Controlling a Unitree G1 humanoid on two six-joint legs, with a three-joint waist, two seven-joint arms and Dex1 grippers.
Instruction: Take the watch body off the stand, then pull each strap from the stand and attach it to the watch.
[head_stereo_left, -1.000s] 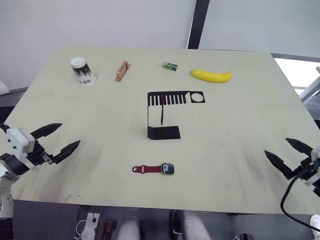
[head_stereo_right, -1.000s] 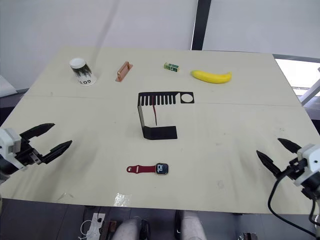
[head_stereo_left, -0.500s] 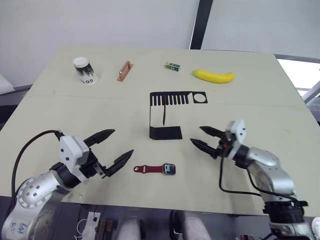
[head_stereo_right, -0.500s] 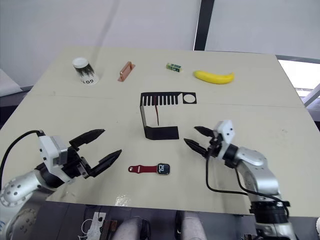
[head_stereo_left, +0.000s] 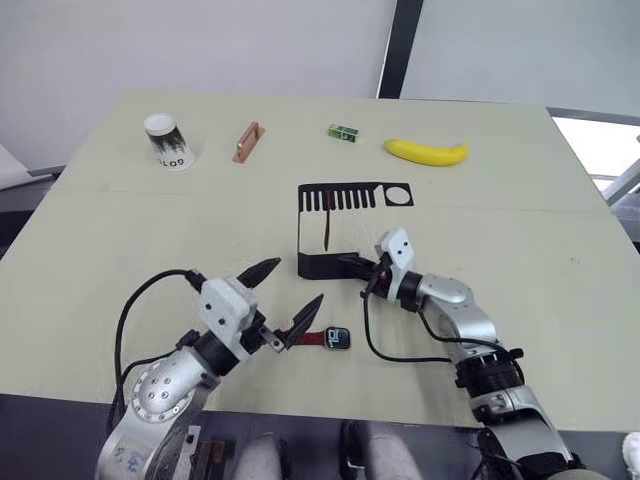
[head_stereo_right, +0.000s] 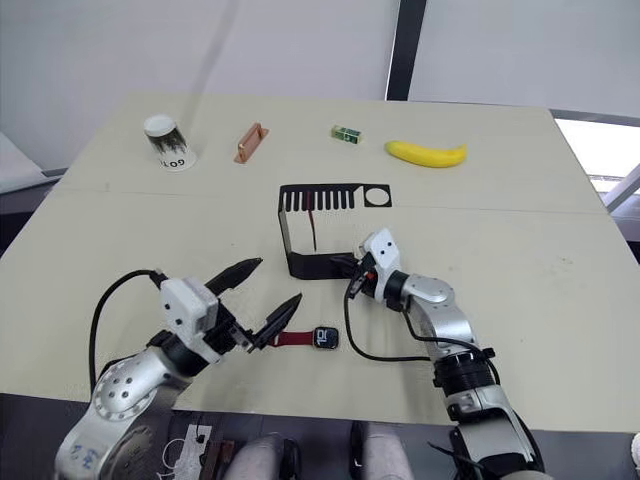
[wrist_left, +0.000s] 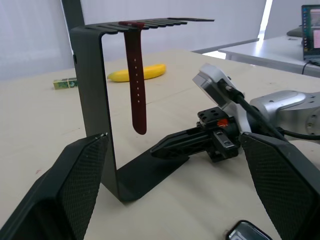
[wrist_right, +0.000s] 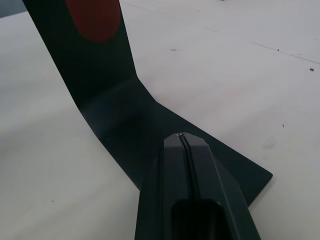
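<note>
Pinning the stand (head_stereo_left: 327, 265) base: right hand (head_stereo_left: 352, 264) pressed together on it; left hand (head_stereo_left: 285, 303) spread apart near the watch body (head_stereo_left: 337, 338), 1 strap (head_stereo_right: 291, 339) attached. Next I pull the hanging strap (wrist_left: 136, 80).

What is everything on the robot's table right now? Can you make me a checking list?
Surface: pale beige table, a seam across it.
Job's things: black sheet-metal stand with one dark-red strap hanging from its slots; square dark watch body lying flat, other dark-red strap joined to it.
Clutter: paper cup, copper bar, green block, yellow banana.
Grippers: left gripper open beside the watch; right gripper shut over the stand's base.
Cables: black cable looping by the right arm.
Surroundings: grey wall.
</note>
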